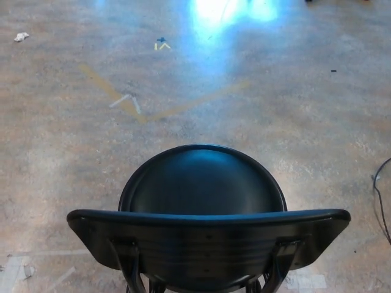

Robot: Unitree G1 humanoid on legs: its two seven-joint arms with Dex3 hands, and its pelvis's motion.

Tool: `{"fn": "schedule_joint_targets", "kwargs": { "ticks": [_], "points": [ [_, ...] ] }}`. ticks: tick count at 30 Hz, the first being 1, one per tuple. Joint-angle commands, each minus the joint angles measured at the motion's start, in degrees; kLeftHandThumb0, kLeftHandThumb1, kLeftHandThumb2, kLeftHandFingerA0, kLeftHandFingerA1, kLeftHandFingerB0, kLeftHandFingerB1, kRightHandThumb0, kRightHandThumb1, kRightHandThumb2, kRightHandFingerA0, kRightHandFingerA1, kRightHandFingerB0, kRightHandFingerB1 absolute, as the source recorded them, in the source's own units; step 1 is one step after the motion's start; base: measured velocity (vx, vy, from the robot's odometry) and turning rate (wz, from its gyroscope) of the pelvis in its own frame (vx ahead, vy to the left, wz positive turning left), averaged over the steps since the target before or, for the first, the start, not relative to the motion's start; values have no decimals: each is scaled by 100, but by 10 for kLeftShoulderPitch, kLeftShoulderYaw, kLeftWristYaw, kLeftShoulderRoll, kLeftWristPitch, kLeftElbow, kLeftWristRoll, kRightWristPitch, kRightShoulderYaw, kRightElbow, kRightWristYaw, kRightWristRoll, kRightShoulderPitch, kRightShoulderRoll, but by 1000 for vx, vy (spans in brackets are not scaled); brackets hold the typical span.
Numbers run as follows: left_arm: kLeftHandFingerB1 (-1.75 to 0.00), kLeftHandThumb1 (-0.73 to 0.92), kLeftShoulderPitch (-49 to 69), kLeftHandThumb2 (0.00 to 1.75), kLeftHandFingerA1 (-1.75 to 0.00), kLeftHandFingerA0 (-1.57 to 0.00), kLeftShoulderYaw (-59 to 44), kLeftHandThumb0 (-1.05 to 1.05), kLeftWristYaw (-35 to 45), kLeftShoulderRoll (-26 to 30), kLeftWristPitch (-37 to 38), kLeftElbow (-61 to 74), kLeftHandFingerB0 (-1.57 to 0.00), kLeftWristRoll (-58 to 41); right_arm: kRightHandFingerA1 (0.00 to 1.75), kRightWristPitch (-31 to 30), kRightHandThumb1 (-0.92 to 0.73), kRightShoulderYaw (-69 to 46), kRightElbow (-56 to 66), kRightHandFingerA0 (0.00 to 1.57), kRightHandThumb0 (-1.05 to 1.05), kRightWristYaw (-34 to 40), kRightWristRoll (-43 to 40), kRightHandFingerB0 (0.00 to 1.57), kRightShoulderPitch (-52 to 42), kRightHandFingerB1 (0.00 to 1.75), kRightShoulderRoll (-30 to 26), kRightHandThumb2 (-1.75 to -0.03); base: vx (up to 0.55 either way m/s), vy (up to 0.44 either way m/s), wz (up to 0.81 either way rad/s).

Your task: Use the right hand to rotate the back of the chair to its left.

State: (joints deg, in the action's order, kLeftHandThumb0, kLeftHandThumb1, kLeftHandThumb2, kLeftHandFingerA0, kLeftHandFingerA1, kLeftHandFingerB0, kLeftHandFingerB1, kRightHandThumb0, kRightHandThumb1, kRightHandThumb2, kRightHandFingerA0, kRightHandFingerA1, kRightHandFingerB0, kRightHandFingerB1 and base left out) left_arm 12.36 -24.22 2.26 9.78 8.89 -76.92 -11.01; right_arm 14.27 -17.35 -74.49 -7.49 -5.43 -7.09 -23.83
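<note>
The chair [204, 238] stands on the floor [293, 122] at the near edge, its back [208, 235] facing the camera squarely. Neither hand shows; rotation seemingly not begun.

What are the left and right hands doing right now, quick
Left hand: not in view.
Right hand: not in view; nothing touches the chair's backrest.

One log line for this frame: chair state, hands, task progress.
chair: backrest nearest camera, seat facing away | left hand: not in view | right hand: not in view | contact: none | rotation: not started
</note>
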Motion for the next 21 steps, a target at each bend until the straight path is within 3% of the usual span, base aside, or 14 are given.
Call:
{"fn": "schedule_joint_targets", "kwargs": {
  "ticks": [1, 4, 5, 8, 13, 14, 17, 18, 21],
  "points": [
    [-48, 87, -31, 66, -56, -50, -33, -60, 3, 9, 2, 0, -54, -24, 54, 6, -63, -24, -8, 38, -65, -15, -20, 20, 15, 44, 9, -102, 0, 0, 0],
    [-52, 88, -35, 66, -60, -51, -56, -59, 16, 10, 5, 0, -58, -38, 53, 13, -65, -23, -5, 36, -70, -19, -12, 18, 3, 42, 12, -103, 0, 0, 0],
    [-52, 87, -36, 66, -57, -51, -60, -60, 17, 10, 7, 0, -61, -37, 36, 14, -78, -21, -5, 37, -73, -18, -9, 31, 1, 31, 12, -67, 0, 0, 0],
    [-45, 88, -43, 66, -51, -50, -65, -61, 19, 8, 16, 2, -52, -30, 37, 14, -80, -25, -6, 44, -69, -15, -11, 36, 3, 32, 9, -65, 0, 0, 0],
    [-43, 82, -57, 65, -55, -50, -81, -69, 33, 8, 39, 6, -54, -37, 39, 2, -69, -33, -6, 38, -76, -15, -15, 30, 25, 33, 1, -70, 0, 0, 0],
    [-38, 78, -61, 64, -49, -43, -85, -74, 42, 9, 46, 8, -46, -42, 32, 6, -75, -33, -5, 31, -75, -19, -15, 27, 30, 30, -1, -63, 0, 0, 0],
    [-36, 79, -69, 64, -43, -39, -85, -76, 58, 14, 76, 14, -40, -39, 31, 28, -74, -38, 1, 28, -72, -31, -16, 26, 44, 30, -6, -62, 0, 0, 0],
    [-35, 68, -87, 69, -40, -36, -89, -81, 59, 18, 88, 20, -32, -44, 30, 47, -69, -38, 6, 26, -73, -35, -15, 22, 71, 29, -12, -61, 0, 0, 0],
    [-32, 74, -111, 63, -34, -31, -97, -78, 70, 24, 109, 25, -34, -53, 28, 62, -67, -37, 12, 22, -75, -51, -13, 16, 106, 27, -25, -61, 0, 0, 0]
  ]
}}
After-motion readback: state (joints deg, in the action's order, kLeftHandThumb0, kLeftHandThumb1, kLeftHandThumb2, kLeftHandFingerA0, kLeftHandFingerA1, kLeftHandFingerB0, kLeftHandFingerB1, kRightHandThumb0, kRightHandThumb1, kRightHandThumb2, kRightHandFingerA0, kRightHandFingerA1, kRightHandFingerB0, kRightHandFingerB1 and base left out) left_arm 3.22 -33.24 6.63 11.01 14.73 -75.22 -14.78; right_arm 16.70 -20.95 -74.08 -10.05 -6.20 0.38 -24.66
